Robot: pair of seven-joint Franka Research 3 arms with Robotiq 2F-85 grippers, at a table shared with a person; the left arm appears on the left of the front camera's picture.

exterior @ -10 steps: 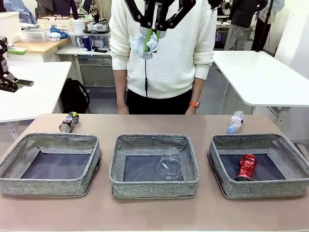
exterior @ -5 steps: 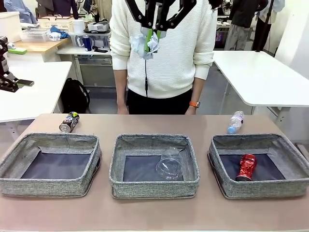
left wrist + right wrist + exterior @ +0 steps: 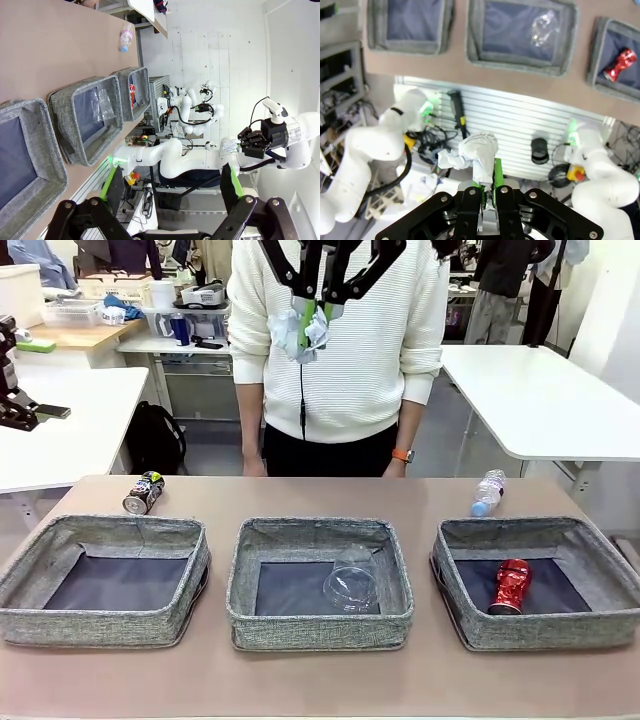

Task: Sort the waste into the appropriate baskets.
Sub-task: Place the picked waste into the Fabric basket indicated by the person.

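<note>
Bright, even indoor light — soft shadows, wide-angle wrist-view distortion.

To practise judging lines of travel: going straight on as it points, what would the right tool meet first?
Past its held paper wad, likely the ribbed metal plate, short of the middle basket; depth is unclear.

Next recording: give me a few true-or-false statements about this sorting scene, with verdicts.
1. The red can lies in the right basket. True.
2. The clear cup sits in the left basket. False: it lies in the middle basket.
3. The right end effector is shut on the paper wad. True.
4. The bottle is inside a basket. False: it lies on the table behind the right basket.
5. The left end effector is open and holds nothing. True.
</note>
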